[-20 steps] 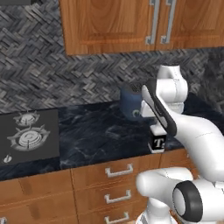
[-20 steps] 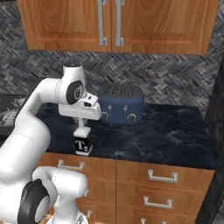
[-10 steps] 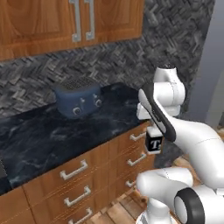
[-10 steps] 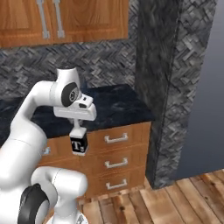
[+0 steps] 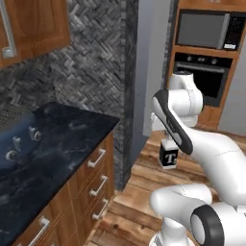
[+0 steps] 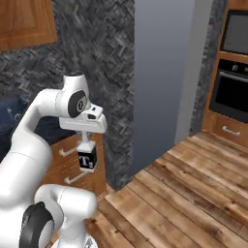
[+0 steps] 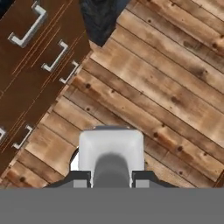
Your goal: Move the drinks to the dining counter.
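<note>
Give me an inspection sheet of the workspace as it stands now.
Surface: black white-veined marble worktop at left on wooden drawers; brown wooden plank floor under the arm.
Job's things: squat square clear bottle with black "T" label and white cap, upright, carried in the air above the floor.
Clutter: blue toaster on the worktop at left, partly in view.
Grippers: two-finger gripper, jaws closed on the bottle's cap.
Cables: nothing seen.
Surroundings: grey herringbone tile wall, plain grey panel, black built-in oven in wooden housing.
</note>
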Robot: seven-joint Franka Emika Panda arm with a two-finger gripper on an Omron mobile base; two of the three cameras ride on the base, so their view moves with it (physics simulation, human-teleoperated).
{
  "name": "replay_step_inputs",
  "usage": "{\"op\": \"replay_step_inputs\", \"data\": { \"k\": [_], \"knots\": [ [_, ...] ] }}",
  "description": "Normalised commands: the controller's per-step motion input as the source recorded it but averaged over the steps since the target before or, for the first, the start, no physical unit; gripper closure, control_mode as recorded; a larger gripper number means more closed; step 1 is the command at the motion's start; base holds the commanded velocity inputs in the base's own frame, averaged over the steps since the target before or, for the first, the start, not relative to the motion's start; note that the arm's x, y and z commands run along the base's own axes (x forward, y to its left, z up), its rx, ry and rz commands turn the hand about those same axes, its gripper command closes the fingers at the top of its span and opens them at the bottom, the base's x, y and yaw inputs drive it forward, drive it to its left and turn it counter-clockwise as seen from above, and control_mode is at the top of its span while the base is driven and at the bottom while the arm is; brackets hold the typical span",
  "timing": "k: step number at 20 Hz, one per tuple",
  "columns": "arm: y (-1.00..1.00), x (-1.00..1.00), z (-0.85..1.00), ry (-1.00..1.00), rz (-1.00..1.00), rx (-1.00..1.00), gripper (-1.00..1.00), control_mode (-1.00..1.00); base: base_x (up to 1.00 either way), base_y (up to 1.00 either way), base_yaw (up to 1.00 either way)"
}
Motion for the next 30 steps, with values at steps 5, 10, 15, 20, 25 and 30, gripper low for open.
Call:
{"op": "replay_step_inputs", "data": {
  "k": [5, 10, 15, 20, 25, 30],
  "knots": [
    [0.00, 0.00, 0.00, 0.00, 0.00, 0.00, 1.00, 1.00, -0.02, 0.00, -0.71],
    [0.00, 0.00, 0.00, 0.00, 0.00, 0.00, 1.00, 1.00, 0.00, 0.00, -0.66],
    [0.00, 0.00, 0.00, 0.00, 0.00, 0.00, 1.00, 1.00, 0.46, -0.06, -0.45],
    [0.00, 0.00, 0.00, 0.00, 0.00, 0.00, 1.00, 1.00, 1.00, -0.06, -0.15],
    [0.00, 0.00, 0.00, 0.00, 0.00, 0.00, 1.00, 1.00, 1.00, -0.24, -0.22],
    [0.00, 0.00, 0.00, 0.00, 0.00, 0.00, 1.00, 1.00, 1.00, -0.02, -0.26]
  ]
}}
